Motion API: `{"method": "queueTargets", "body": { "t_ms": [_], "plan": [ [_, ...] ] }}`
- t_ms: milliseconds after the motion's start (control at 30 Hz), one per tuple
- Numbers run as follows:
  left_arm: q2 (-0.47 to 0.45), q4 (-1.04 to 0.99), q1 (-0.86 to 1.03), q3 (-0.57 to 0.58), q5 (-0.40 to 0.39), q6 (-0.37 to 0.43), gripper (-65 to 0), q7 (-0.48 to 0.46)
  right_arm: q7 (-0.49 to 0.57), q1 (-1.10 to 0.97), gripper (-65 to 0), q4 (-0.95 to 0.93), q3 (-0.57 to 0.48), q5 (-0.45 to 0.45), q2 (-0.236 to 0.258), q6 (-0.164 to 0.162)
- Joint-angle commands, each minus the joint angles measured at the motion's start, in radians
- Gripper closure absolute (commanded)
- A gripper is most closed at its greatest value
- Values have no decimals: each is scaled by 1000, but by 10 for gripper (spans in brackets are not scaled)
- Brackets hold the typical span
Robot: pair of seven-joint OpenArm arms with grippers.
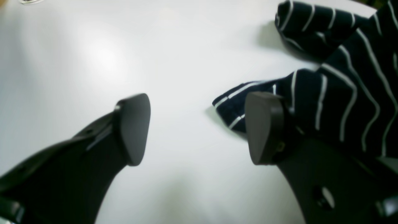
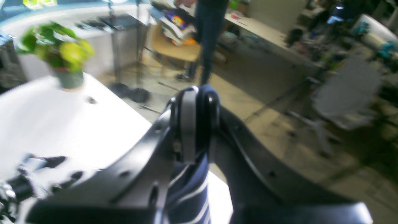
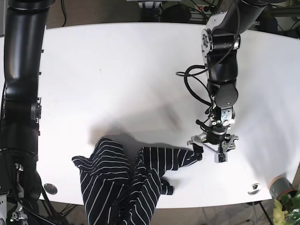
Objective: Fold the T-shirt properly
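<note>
The T-shirt (image 3: 126,180) is navy with thin white stripes and lies bunched near the table's front edge, its lower part running out of the base view. One sleeve (image 3: 180,158) stretches right toward my left gripper (image 3: 209,154). In the left wrist view that gripper (image 1: 199,127) is open just above the white table, nothing between its fingers, and its right finger (image 1: 264,127) sits at the sleeve's edge (image 1: 236,105). My right gripper (image 2: 197,124) is shut on a fold of the striped fabric (image 2: 189,189), raised off the table. It does not show in the base view.
A potted plant (image 3: 282,194) stands at the table's front right corner, also visible in the right wrist view (image 2: 67,59). Round grommets (image 3: 253,191) (image 3: 50,189) sit near the front edge. Beyond the table edge is the floor with chairs and desks.
</note>
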Motion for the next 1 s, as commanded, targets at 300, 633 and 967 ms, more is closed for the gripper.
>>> {"method": "queueTargets", "body": {
  "t_ms": [300, 633, 967],
  "plan": [
    [20, 165, 28, 7, -4, -10, -444, 18, 46, 48, -21, 15, 14, 60, 43, -8],
    [20, 163, 18, 9, -4, -10, -444, 18, 48, 19, -21, 82, 14, 66, 43, -8],
    [15, 163, 16, 9, -4, -10, -444, 18, 48, -271, -21, 204, 45, 66, 41, -8]
  ]
}}
